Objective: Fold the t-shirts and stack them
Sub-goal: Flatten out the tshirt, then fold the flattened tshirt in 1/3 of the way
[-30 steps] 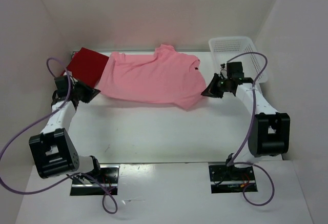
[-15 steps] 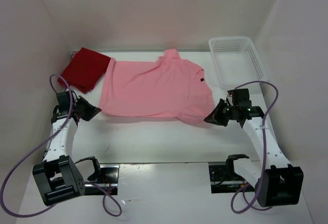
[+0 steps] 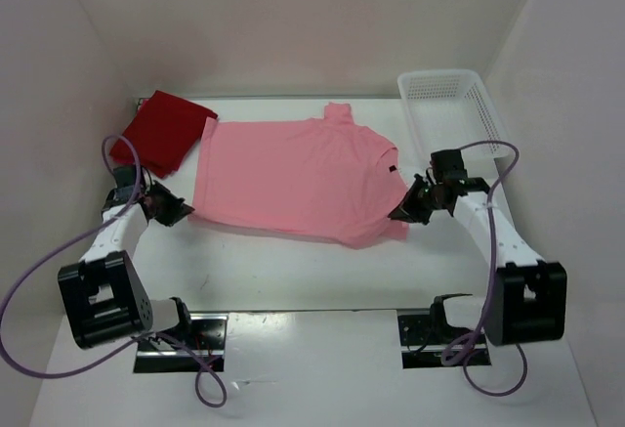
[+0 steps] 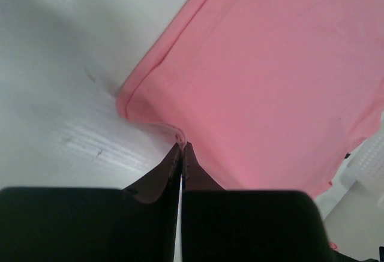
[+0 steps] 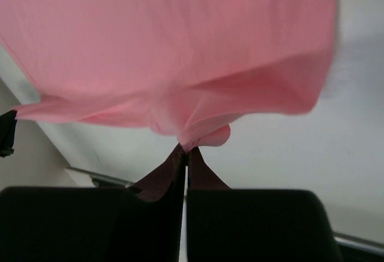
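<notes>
**Pink shirt pulled flat, both corners pinched**

The left fingers [image 4: 167, 173] are closed on a sliver of the pink shirt's [image 3: 293, 178] hem corner. The right fingers [image 5: 169, 171] are closed on a gathered fold at its opposite edge. Over the last second the shirt has been drawn down from the upper frame. It now lies spread at mid-frame on the desk [image 3: 293, 271], collar toward the right, just off the red shirt [image 3: 161, 132] at upper left. It looks ready for its first fold, though the lower right edge is rumpled.
</notes>
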{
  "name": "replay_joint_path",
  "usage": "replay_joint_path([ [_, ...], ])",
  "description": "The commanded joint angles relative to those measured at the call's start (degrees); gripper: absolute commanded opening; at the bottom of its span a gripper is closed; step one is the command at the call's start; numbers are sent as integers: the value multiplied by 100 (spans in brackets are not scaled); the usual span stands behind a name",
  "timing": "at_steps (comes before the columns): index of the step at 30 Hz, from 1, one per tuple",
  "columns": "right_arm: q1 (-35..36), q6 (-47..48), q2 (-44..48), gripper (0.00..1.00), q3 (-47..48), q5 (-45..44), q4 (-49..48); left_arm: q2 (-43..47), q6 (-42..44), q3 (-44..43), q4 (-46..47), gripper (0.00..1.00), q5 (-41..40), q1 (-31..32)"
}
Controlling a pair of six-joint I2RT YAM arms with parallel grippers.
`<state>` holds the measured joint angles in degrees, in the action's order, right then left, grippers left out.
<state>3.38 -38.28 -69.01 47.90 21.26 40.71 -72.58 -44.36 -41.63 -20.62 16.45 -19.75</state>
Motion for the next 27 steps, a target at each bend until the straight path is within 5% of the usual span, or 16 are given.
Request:
replay_joint_path([
  [1, -12, 293, -682, 0, 632, -368, -924, -483, -108, -442, 760, 0, -115, -38],
  [16, -12, 637, -3415, 0, 3100, -711, -1355, -2023, -108, -1286, 1315, 0, -230, 234],
  [27, -12, 752, -4182, 0, 3849, -1123, -1285, -2744, -214, -1813, 1535, 0, -282, 348],
])
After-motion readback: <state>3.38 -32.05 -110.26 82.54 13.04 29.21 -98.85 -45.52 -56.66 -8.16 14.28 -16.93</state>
